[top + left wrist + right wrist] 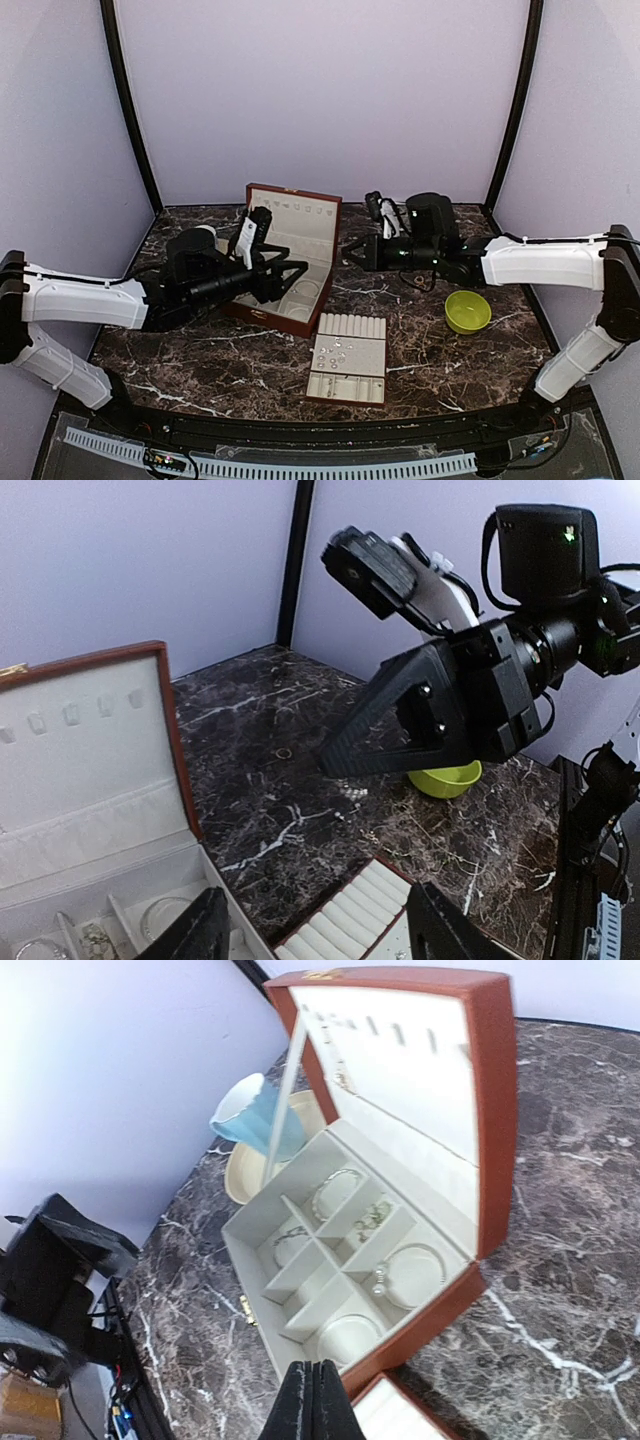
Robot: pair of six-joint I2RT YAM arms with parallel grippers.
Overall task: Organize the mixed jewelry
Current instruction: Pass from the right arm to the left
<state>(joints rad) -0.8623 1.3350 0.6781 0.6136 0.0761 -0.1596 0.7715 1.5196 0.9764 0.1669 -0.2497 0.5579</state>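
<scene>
ribbed white strip (300, 464) runs along the curved near edge, below the arm bases. beyond it the bench (200, 370) is dark brown and stone-patterned, veined in white and glossy in places. pale lilac walls (320, 90) close it in on three sides, with black posts (130, 110) at the back corners. a reddish-brown box (300, 215) stands open left of centre, cream inside. a flat cream ring tray (348, 372) lies just in front of it, and a lime bowl (467, 311) sits apart to the right. a blue mug (248, 1115) on a cream saucer (240, 1175) stands beside the box, on its left. the mixed jewelry (372, 1217) is split: hoops and small silvery bits lie in the box compartments, a few more on the tray. the left pincer (318, 900) hangs partly open over the box's near right corner. the right pincer (312, 1390) is pressed closed above the bench beside the box; whether anything tiny is nipped in it cannot be told.
</scene>
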